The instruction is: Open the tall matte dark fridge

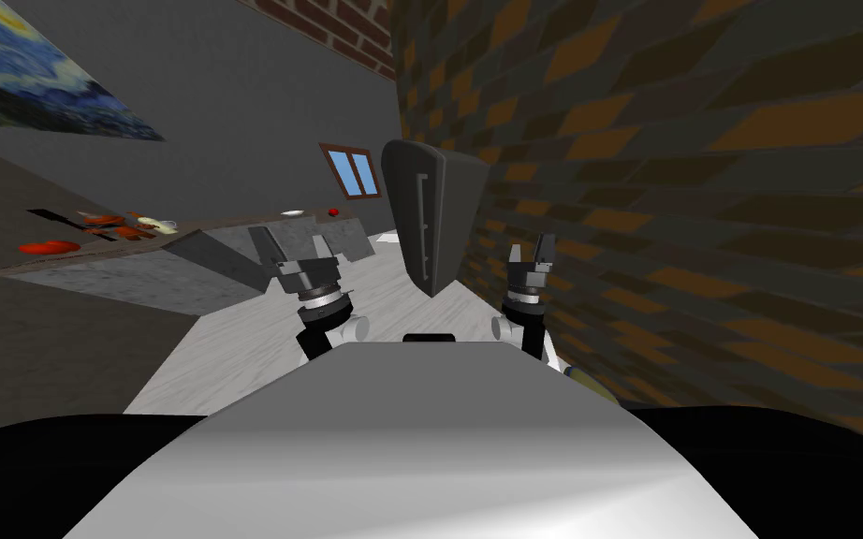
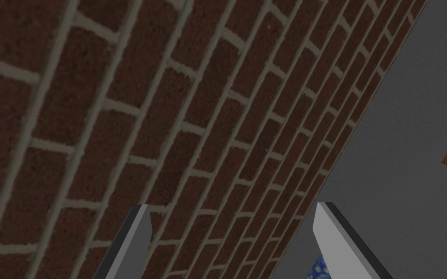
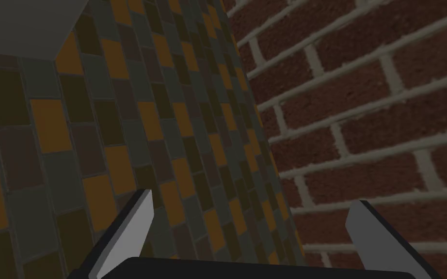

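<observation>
fridge far ahead, between both arms, by right tiled wall | handle runs vertical | left pincer released | right pincer released, looks marginally nearer | both well apart from fridge

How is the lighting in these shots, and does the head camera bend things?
Head view: dim, with the pale floor brightest; the wide lens splays the tiled wall and makes the dark fridge taper to a wedge. Left wrist view: even, dull light on the open left gripper, no glare. Right wrist view: equally dim around the open right gripper.
</observation>
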You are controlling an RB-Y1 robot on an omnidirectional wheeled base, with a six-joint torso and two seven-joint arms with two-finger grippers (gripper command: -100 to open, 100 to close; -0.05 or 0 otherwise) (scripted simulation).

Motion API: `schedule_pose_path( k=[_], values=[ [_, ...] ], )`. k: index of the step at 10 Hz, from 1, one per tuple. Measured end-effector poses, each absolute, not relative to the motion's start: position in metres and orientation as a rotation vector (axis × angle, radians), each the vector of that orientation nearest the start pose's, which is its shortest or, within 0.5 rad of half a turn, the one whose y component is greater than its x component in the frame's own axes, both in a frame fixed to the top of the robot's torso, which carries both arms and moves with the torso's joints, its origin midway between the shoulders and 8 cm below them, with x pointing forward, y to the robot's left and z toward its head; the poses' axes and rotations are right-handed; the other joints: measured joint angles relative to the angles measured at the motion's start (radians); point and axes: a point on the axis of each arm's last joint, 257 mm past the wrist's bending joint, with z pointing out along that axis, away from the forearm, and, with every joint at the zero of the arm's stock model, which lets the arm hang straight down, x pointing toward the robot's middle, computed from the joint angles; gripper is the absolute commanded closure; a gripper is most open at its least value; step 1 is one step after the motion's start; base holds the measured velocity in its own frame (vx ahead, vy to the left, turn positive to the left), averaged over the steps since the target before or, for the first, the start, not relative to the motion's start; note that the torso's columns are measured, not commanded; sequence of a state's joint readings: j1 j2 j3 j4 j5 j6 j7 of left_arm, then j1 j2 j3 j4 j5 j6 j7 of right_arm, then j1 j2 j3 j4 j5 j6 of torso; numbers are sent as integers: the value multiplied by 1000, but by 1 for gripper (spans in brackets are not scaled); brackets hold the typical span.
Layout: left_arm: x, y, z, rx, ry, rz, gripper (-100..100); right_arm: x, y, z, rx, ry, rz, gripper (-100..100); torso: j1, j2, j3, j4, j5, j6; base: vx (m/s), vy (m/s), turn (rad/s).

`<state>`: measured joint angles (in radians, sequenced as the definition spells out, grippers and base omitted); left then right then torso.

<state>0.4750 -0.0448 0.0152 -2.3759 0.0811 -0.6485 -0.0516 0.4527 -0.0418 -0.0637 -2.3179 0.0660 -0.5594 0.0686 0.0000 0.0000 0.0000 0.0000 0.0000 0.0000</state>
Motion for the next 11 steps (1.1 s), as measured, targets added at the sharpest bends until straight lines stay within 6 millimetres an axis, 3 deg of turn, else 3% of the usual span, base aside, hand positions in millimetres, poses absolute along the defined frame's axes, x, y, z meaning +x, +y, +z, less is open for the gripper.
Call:
schedule_pose_path(
  k=[2,9,10,11],
  values=[
    [289,288,96,-503,346,-1340,0,326,-275,67,441,596,1180,0,0,104,-209,105,0,0,0,0,0],
    [289,288,96,-503,346,-1340,0,326,-275,67,440,596,1180,0,0,618,-1234,617,0,0,0,0,0],
    [289,288,96,-503,346,-1340,0,326,-275,67,440,596,1180,-100,0,691,-1382,691,0,0,29,12,43],
    [289,288,96,-504,346,-1340,0,327,-274,65,412,623,1162,-100,0,724,-1452,724,0,0,50,23,56]
  ],
)
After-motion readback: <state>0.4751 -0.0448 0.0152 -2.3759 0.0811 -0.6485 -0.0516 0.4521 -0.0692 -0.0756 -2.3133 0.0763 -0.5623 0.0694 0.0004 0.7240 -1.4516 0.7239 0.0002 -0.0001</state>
